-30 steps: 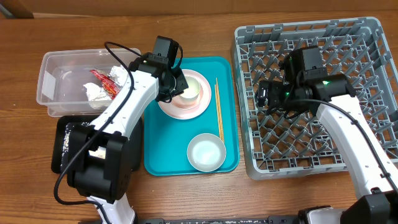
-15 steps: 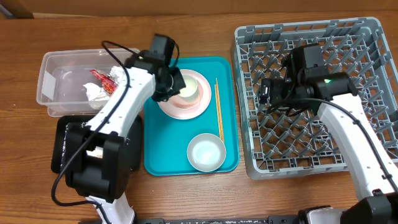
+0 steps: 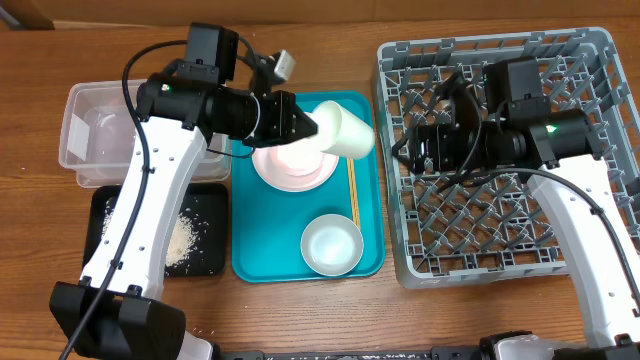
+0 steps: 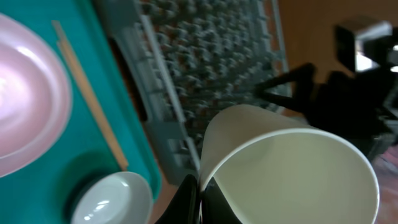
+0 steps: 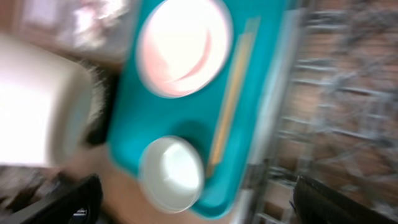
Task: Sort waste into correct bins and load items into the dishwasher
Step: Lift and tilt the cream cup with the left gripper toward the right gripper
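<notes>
Left gripper (image 3: pixel 308 123) is pinching the white cup (image 3: pixel 345 131) by its rim only, tilted in the air over the teal tray (image 3: pixel 262 240), near the dish rack (image 3: pixel 590 60). Thin grip, so I worry it twists loose onto the pink plate (image 3: pixel 290 172). Right gripper (image 3: pixel 424 150) is open and empty over the dish rack.

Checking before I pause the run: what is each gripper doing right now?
Left gripper: shut on the cup.
Right gripper: open, holding nothing, above the rack.

Wooden table (image 3: pixel 30 250): tub (image 3: pixel 72 140), black tray (image 3: pixel 103 205) (perhaps touching), teal tray (image 3: pixel 260 230), rack (image 3: pixel 470 240)
</notes>
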Action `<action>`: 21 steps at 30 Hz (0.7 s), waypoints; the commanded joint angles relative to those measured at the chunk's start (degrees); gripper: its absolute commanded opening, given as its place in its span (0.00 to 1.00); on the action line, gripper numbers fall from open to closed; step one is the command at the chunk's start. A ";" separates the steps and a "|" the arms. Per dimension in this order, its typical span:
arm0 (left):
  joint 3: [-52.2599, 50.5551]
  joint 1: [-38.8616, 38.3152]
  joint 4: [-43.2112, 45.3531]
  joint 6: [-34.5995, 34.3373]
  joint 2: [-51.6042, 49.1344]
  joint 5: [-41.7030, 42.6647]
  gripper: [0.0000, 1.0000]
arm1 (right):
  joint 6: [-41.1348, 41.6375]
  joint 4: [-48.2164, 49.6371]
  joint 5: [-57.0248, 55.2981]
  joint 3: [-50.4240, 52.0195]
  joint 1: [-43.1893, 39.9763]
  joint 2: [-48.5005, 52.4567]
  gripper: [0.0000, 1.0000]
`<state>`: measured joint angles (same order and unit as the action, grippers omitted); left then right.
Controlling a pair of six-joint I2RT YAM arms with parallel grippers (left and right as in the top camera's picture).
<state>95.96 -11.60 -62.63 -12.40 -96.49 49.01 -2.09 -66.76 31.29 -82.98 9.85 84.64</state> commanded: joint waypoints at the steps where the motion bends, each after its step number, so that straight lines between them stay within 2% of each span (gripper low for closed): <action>1: 0.90 0.02 -0.66 7.43 0.39 11.52 0.04 | -8.41 -2.01 15.28 -1.84 0.13 -1.27 1.00; 8: 0.90 0.02 -3.45 11.17 0.39 12.52 0.04 | -10.38 -5.68 19.04 -1.84 0.13 -1.29 1.00; 13: 0.92 0.28 -4.63 11.19 0.39 13.25 0.04 | -12.94 -6.32 24.30 -1.84 0.13 -1.27 1.00; 16: 0.92 2.14 -4.76 12.13 0.39 17.38 0.04 | -16.63 -5.95 28.96 -1.86 0.13 -1.27 1.00; 21: 0.92 6.80 -8.13 15.06 0.39 25.75 0.04 | -16.59 -2.27 29.51 -1.86 0.13 -1.27 1.00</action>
<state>95.96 -8.12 -69.08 -1.45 -96.53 65.87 -16.64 -70.43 57.54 -83.05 9.85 84.64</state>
